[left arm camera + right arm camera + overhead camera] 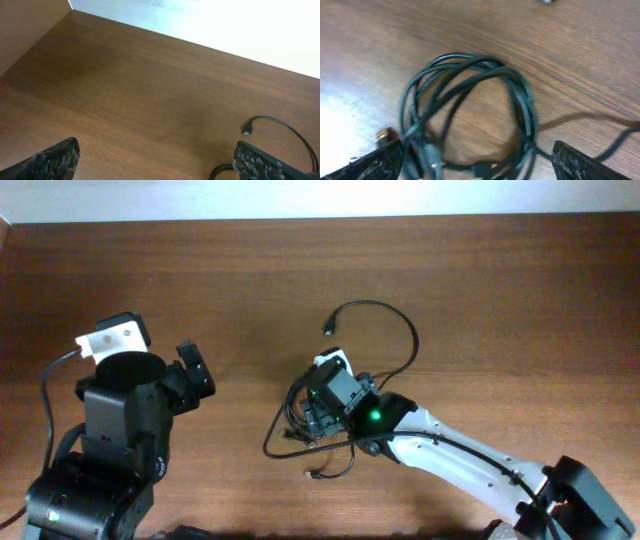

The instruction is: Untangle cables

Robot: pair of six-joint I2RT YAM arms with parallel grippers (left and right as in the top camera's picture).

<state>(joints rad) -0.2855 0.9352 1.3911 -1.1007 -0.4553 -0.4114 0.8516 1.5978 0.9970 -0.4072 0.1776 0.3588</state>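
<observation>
Loosely coiled black cables (526, 112) lie under the released right gripper (475, 161); left gripper (160, 160) released.

My left arm (110, 430) is folded close to its base, and the left gripper (160, 167) is wide open. My right arm (470, 465) reaches toward the centre, wrist pointing down. The right gripper (480, 167) is open also, its fingers far apart.

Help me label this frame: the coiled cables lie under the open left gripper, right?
No, it is the open right gripper that the coiled cables lie under, as the right wrist view shows; the left gripper, also open, stands apart from them over the table.
</observation>
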